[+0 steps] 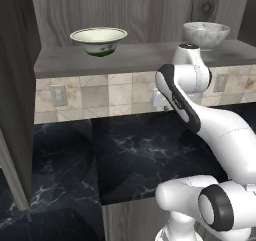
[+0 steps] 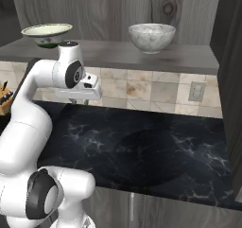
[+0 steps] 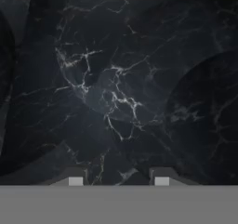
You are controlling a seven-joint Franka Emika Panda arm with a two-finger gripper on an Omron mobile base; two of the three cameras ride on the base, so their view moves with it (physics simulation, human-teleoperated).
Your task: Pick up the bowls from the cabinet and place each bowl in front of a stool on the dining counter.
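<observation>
The gripper (image 3: 118,180) hangs over a black white-veined countertop (image 3: 116,93), looking straight down at it. Its two finger tips (image 3: 76,180) stand apart with bare marble showing between them; nothing sits in the gap, so the jaws are parted and empty.

Both bowls stand above the gripper and beyond it, on the cabinet shelf (image 1: 130,57) of grey-brown wood grain that runs along the wall over a band of beige tiles (image 1: 100,92). In the left base view the cream bowl (image 1: 98,40) is up and to the left of the hand, well apart from it, while the marble bowl (image 1: 206,34) is up and to the right, partly behind the arm's upper joint. In the right base view the cream bowl (image 2: 47,34) sits just above and behind the wrist, and the marble bowl (image 2: 151,37) lies further right along the shelf, clear of the arm.

Each bowl stands upright on its foot, mouth opening upward. Being round, neither has a long axis to speak of. The cream bowl is shallow and flaring, with a green-marked foot; the marble one is deeper with steeper walls. The two are well apart from each other on the shelf.

The cream bowl's inside looks bare as far as the rim lets one see; the marble bowl's interior cannot be made out from these angles.
</observation>
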